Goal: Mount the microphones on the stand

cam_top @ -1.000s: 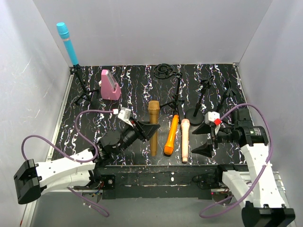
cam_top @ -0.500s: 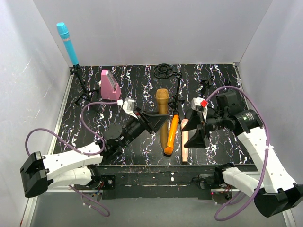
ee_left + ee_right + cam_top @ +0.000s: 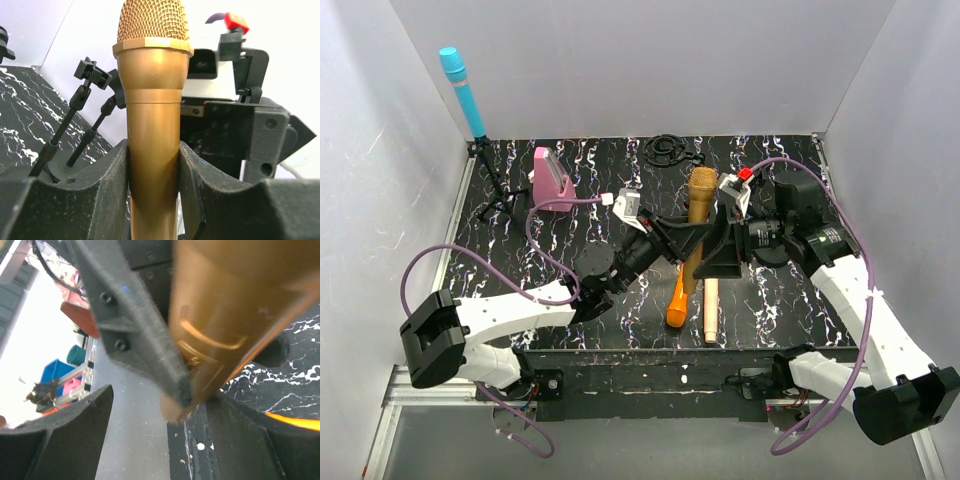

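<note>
My left gripper (image 3: 686, 236) is shut on the gold microphone (image 3: 700, 198) and holds it off the table, head up toward the back; in the left wrist view the gripper (image 3: 154, 186) clamps its body (image 3: 152, 100). My right gripper (image 3: 718, 252) is open right beside it, and in the right wrist view (image 3: 159, 436) the gold microphone's butt end (image 3: 227, 310) sits between the jaws, close to the right finger (image 3: 245, 440). The orange microphone (image 3: 676, 300) and the peach microphone (image 3: 708, 312) lie on the table. The cyan microphone (image 3: 461, 92) stands in the far-left stand (image 3: 492, 182).
A pink wedge block (image 3: 552, 180) stands at the back left. A black ring holder sits up on a stand at the back centre. Two empty stand clips (image 3: 93, 75) show behind the gold microphone in the left wrist view. White walls enclose the table on three sides.
My left arm has lifted the gold microphone off the table and carried it back and right. My right arm has swung left and back, bringing its open jaws up to the microphone.
</note>
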`<state>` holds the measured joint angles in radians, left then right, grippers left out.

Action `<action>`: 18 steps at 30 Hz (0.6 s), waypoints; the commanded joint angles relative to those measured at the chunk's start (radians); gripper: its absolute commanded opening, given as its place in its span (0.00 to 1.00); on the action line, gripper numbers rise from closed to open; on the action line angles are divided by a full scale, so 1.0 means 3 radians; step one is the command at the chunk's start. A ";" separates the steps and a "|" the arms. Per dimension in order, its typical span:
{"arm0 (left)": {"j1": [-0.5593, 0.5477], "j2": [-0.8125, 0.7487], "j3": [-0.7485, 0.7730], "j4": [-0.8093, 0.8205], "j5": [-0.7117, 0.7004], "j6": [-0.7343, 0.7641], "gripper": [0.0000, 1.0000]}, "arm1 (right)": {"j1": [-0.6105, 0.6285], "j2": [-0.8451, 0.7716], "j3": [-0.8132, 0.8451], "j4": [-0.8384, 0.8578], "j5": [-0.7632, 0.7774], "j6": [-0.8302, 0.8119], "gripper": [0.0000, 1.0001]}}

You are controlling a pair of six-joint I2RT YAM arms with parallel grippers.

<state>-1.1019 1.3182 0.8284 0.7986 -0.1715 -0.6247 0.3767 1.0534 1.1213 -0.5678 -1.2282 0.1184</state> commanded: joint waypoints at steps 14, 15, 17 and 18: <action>-0.0131 0.0055 0.0164 0.0401 -0.0211 0.0221 0.00 | -0.0074 -0.0152 -0.0787 0.1698 -0.0017 0.1543 0.64; -0.0131 0.0039 0.0164 0.0391 -0.0216 0.0211 0.00 | -0.0085 -0.0172 -0.0833 0.1764 -0.0012 0.1563 0.58; -0.0131 0.0034 0.0169 0.0370 -0.0180 0.0190 0.00 | -0.0105 -0.0208 -0.0900 0.1857 -0.0048 0.1640 0.38; -0.0131 0.0029 0.0164 0.0355 -0.0165 0.0155 0.00 | -0.0115 -0.0223 -0.0920 0.1968 -0.0063 0.1671 0.26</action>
<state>-1.1358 1.3712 0.8429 0.8600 -0.2356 -0.5907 0.3527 1.0138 0.8684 -0.0772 -1.2404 0.5419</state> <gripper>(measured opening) 0.365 0.458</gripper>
